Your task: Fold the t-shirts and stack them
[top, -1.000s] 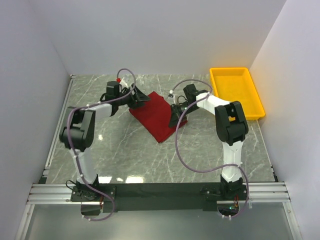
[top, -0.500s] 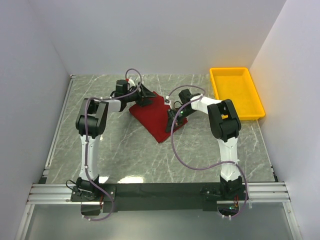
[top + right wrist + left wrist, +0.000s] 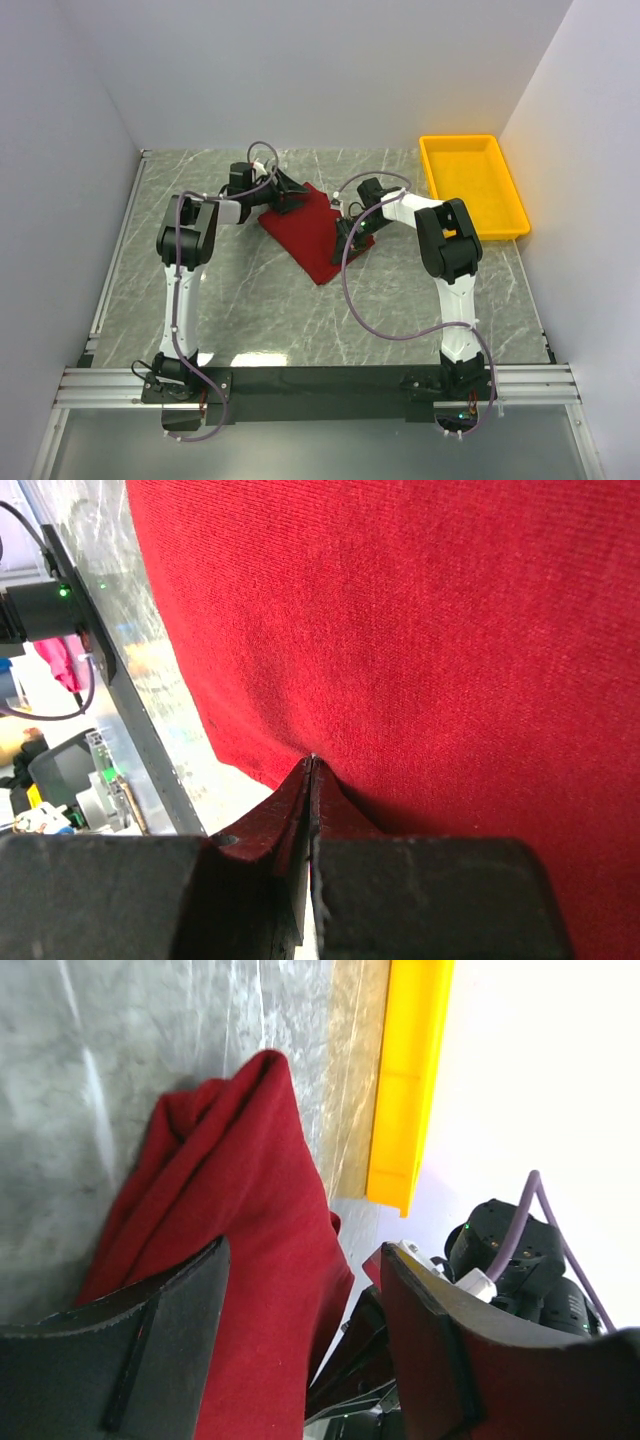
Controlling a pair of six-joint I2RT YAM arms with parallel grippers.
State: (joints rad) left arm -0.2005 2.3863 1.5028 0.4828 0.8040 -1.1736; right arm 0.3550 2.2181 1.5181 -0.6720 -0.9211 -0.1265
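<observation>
Lying beneath spread left claw [image 3: 300, 1260], t-shirt [image 3: 315, 235], touching right claw [image 3: 312, 760]

Marble tbl [image 3: 250, 305] w/ red t-shirt [image 3: 312, 240] ctr; yellow tray [image 3: 470, 185] far right.

Yellow tray [image 3: 473, 185] sits at the grey marble table's [image 3: 250, 300] far right corner

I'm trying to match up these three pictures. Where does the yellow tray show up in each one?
Top view: the yellow tray sits at the upper right of the picture.
Left wrist view: only a strip of the yellow tray shows, running down from the top edge, right of centre.
Right wrist view: not in it.
Shared landmark: the red t-shirt, seen in all three views.
</observation>
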